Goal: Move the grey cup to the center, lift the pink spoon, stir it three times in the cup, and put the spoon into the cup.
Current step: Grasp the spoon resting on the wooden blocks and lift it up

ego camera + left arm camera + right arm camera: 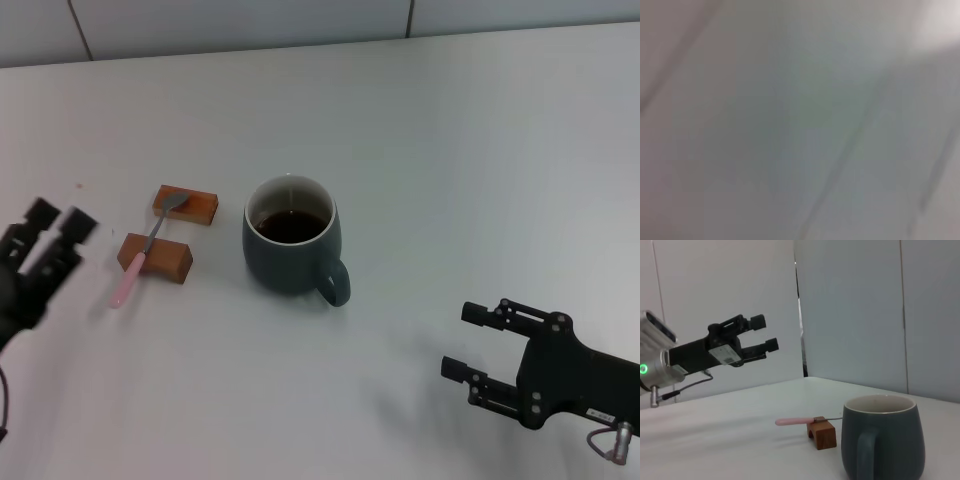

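The grey cup (291, 246) stands upright near the middle of the white table, dark liquid inside, its handle turned toward the near right; it also shows as the grey cup (883, 437) in the right wrist view. The pink spoon (148, 248) lies across two brown blocks left of the cup, bowl on the far block, pink handle (795, 421) sticking out toward me. My left gripper (58, 219) hovers open at the left edge, left of the spoon, holding nothing; it appears again as the left gripper (764, 332). My right gripper (462, 340) is open at the near right, empty.
Two brown wooden blocks (186, 203) (156, 258) carry the spoon. A tiled wall (300, 20) rises behind the table's far edge. The left wrist view shows only a blurred pale surface.
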